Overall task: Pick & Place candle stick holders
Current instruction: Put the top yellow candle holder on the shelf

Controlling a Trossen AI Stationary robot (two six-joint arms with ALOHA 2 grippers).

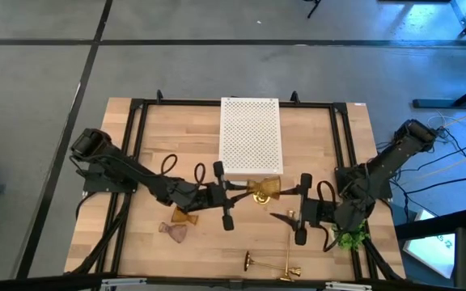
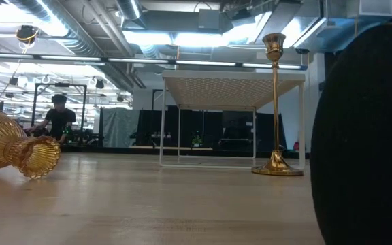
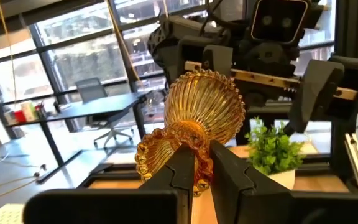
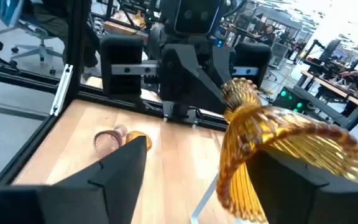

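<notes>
Handoff moment at the near edge of the white perforated box. The left claw is pinched tight on the waist of an amber glass holder, held in the air just in front of the box's near edge. The right claw sits just beside the same holder, fingers spread wide with one at its open mouth, not gripping.

Other holders, all placed from the box:
- second amber glass holder, lying on its side on the desk, in front of the box toward the left arm; in the low view it shows tipped over.
- pinkish glass holder, on its side, just beside that amber one, farther from the box.
- brass candlestick, lying flat near the desk's front edge, well apart from the box.
- a second brass candlestick, near the first one at the front edge.
- a brass candlestick stands upright in the low view, in front of the box.

Small green plant near the right arm, well off from the box.
</notes>
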